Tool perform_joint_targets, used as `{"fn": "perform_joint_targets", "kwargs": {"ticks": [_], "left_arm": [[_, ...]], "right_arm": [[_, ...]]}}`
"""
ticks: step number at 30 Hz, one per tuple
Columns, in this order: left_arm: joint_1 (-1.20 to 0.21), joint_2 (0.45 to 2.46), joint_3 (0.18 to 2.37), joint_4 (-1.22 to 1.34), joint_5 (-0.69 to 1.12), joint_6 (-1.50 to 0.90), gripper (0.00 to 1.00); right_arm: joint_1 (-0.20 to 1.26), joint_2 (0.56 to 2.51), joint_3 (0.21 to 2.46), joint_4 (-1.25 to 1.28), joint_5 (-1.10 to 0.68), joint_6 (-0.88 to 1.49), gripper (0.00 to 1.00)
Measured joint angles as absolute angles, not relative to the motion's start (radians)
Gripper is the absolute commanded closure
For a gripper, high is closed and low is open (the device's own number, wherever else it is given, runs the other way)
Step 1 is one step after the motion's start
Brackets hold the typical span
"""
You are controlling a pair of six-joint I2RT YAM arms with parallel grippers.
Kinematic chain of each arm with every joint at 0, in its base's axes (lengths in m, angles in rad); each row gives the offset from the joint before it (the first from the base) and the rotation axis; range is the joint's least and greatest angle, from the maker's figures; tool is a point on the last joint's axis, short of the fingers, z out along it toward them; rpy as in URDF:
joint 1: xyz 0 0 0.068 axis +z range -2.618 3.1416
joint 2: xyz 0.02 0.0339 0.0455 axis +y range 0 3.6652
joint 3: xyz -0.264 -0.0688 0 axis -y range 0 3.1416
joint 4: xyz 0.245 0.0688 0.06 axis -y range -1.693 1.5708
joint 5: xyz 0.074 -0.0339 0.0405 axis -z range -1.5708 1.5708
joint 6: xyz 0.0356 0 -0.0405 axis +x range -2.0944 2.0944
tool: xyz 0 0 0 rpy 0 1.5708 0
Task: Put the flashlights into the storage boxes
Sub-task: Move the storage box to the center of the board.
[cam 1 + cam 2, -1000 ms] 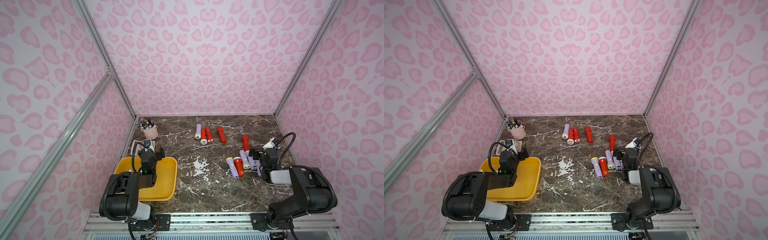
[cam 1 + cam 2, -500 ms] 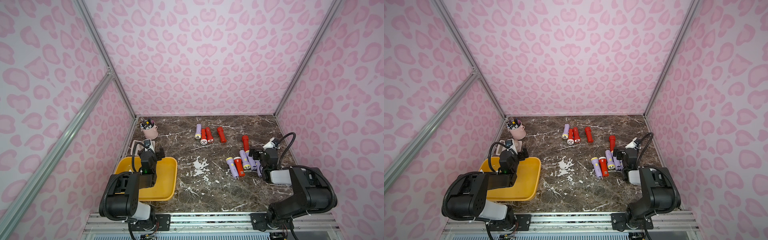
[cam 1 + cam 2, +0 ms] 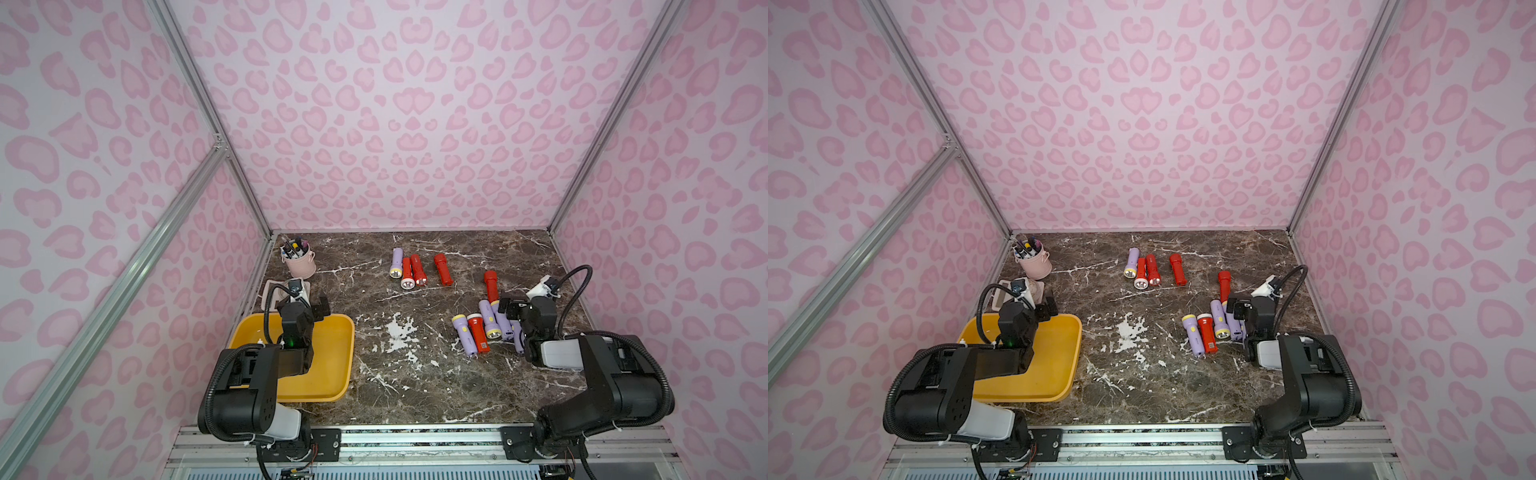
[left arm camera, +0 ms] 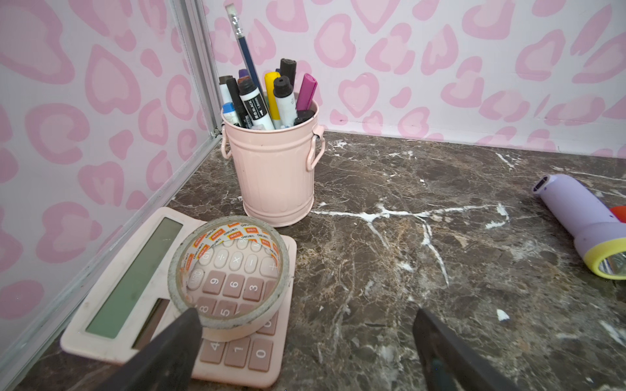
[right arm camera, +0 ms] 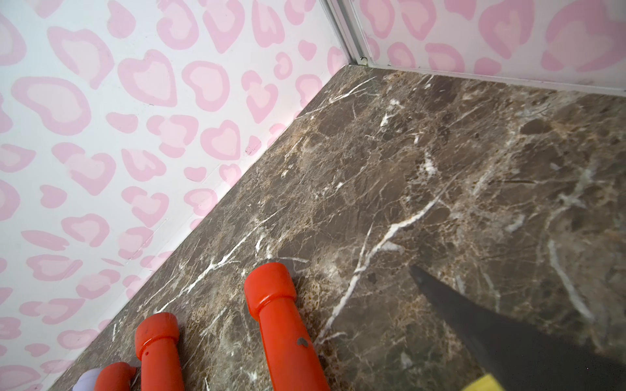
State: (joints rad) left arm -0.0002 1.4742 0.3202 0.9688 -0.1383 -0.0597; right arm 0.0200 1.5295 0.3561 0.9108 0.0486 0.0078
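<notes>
Several flashlights lie on the marble table. A back row has a lilac flashlight [image 3: 397,262] and three red ones [image 3: 443,269]. A right-hand group has a red flashlight [image 3: 491,286] and lilac and red ones [image 3: 477,338]. The yellow storage box [image 3: 332,357] at front left holds nothing that I can see. My left gripper [image 3: 303,301] hovers at its far edge, open and empty [image 4: 305,315]. My right gripper [image 3: 513,305] is open above the right-hand group. One of its fingers [image 5: 491,331] shows beside the red flashlight [image 5: 281,331], not touching it.
A pink pen cup [image 4: 276,169] stands in the back left corner. In front of it lies a beige calculator [image 4: 135,287] with a tape roll [image 4: 230,274] on it, just ahead of my left fingers. Pink walls close in three sides.
</notes>
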Motion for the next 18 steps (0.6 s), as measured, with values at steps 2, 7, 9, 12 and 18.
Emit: {"fn": "perform_joint_targets", "kwargs": {"ticks": [2, 7, 9, 12, 18], "left_arm": [[0.0, 1.46, 0.333, 0.932, -0.139, -0.06, 0.0], [0.0, 1.378, 0.481, 0.75, -0.175, -0.061, 0.03], [-0.005, 1.355, 0.495, 0.695, -0.186, -0.064, 0.03], [-0.043, 1.305, 0.501, 0.591, -0.22, -0.064, 0.11], [-0.202, 1.195, 0.592, 0.384, -0.34, -0.054, 0.13]], "right_arm": [[0.04, 1.512, 0.349, 0.913, 0.088, 0.007, 0.01], [0.105, 1.422, 0.389, 0.826, 0.265, 0.008, 0.01], [0.128, 1.382, 0.465, 0.728, 0.328, 0.014, 0.01], [0.14, 1.346, 0.582, 0.571, 0.382, 0.05, 0.01], [0.215, 1.34, 0.855, 0.166, 0.439, 0.125, 0.01]]}}
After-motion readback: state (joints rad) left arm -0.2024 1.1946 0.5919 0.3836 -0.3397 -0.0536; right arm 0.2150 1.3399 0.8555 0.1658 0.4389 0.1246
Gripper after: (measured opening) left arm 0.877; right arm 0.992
